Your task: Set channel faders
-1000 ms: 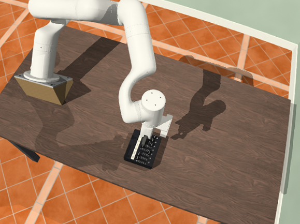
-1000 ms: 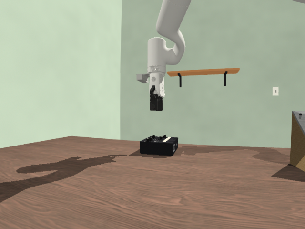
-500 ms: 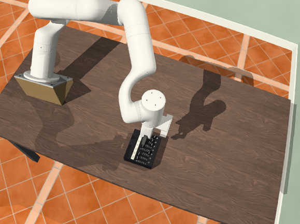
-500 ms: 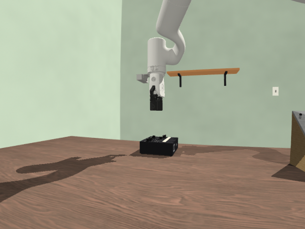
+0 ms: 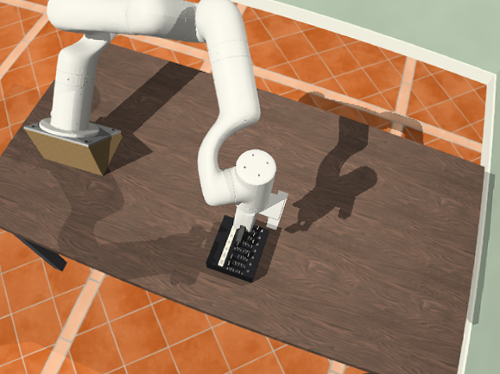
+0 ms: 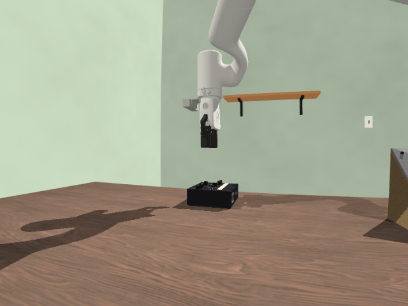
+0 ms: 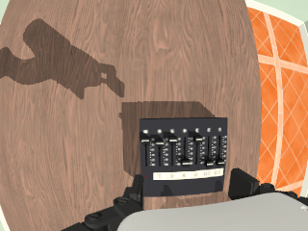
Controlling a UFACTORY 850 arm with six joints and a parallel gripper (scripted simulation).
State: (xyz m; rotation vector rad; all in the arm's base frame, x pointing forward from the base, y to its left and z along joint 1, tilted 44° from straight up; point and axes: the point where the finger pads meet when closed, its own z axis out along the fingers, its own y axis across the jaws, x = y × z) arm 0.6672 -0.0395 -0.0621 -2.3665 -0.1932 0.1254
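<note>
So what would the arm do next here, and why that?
Probably lower straight down toward the faders. The gripper hangs open and empty, well above the lighting desk, touching nothing. The wrist view shows a row of faders with a pale tape strip beside them, but the writing is too small to read, so which fader comes first cannot be told.

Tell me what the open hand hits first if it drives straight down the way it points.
Likely the lighting desk: the hand hangs open above it, pointing down, probably over its fader end.
</note>
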